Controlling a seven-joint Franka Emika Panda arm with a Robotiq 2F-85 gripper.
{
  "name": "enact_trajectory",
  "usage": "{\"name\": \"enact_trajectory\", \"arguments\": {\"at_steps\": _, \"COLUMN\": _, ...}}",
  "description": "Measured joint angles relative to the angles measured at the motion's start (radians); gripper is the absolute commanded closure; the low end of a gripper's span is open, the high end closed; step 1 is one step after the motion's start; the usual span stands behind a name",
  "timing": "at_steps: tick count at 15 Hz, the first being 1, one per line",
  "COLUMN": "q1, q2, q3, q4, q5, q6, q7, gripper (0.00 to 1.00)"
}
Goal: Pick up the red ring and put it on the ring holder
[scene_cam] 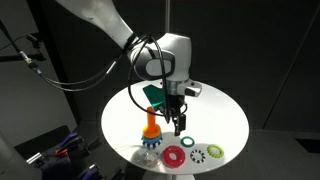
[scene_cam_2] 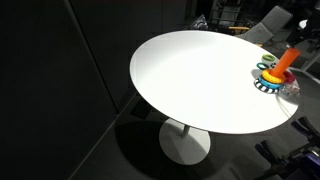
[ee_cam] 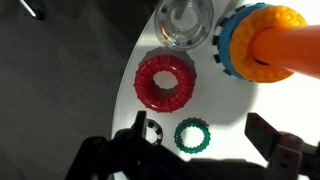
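Red ring (ee_cam: pixel 165 82) flat on table (ee_cam: pixel 232 100), near holder (ee_cam: pixel 272 45). Gripper (scene_cam: pixel 180 127) hovers above, jaws spread, empty. Now: clear green ring (ee_cam: pixel 191 135), straddle red rim, descend, pinch.

red ring (ee_cam: pixel 145 86), orange ring holder (ee_cam: pixel 285 45), white table (scene_cam_2: pixel 190 80)

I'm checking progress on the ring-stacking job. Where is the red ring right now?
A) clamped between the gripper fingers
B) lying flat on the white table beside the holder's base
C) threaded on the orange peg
B: in the wrist view the red ring lies flat on the table, apart from the ring holder, and the open gripper holds nothing.
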Motion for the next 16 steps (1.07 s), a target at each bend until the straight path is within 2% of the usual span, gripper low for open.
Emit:
{"name": "enact_trajectory", "arguments": {"at_steps": 10, "q1": -0.006, "q2": 0.026, "q3": -0.009, "q4": 0.004, "q5": -0.002, "q6": 0.004, "q7": -0.012, "gripper": 0.0}}
{"name": "enact_trajectory", "arguments": {"at_steps": 16, "q1": -0.044, "q2": 0.083, "q3": -0.011, "q4": 0.005, "q5": -0.002, "q6": 0.067, "q7": -0.099, "gripper": 0.0}}
